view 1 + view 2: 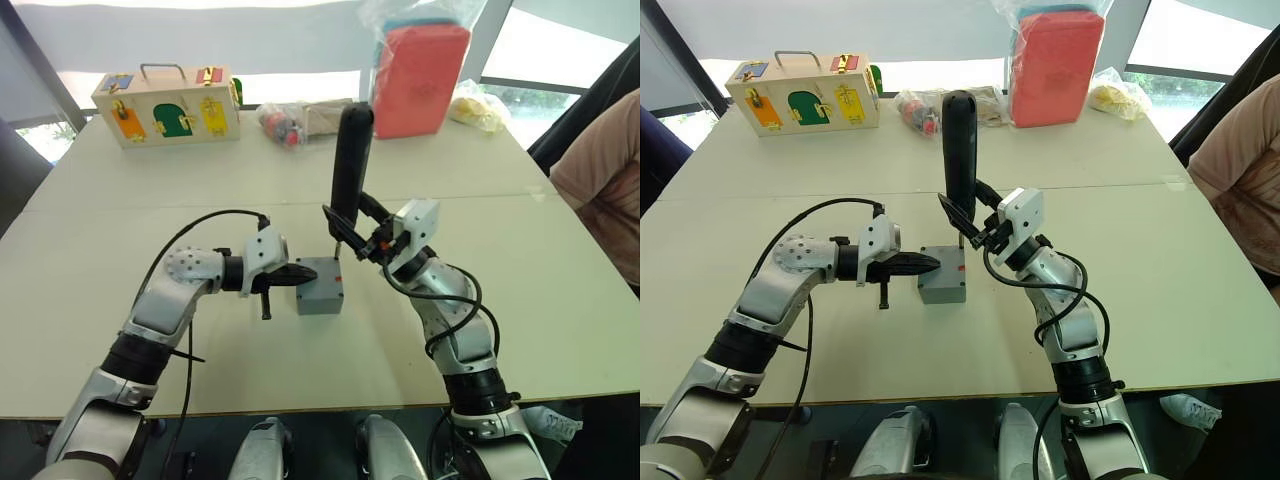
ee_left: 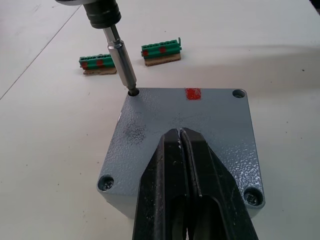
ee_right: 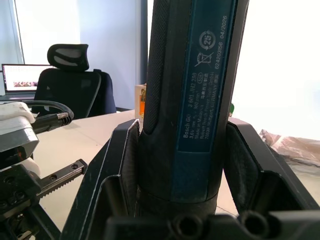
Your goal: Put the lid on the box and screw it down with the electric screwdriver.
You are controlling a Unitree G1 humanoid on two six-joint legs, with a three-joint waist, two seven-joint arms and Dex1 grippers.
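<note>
Speckled matt grey lid (image 2: 200, 125), shiny metal bit (image 2: 121, 62), textured black electric screwdriver (image 3: 165, 75)

The box (image 1: 320, 287) sits on the bench (image 1: 150, 330) between the two hands, with the lid (image 2: 185, 130) on top of it. The left hand (image 1: 296, 277) rests its closed fingers on the lid from the left; just right of it the right hand (image 1: 352, 232) holds the screwdriver (image 1: 351, 165) upright, bit in the lid's far corner hole. Well behind both hands stand a wooden box (image 1: 167, 106), to the left, and a bag (image 1: 420, 75), to the right.

Blue label on the electric screwdriver (image 3: 200, 85) — legible: "Bosch", "3,6V", "04/2026", "25" in a circled-arrow sign.
</note>
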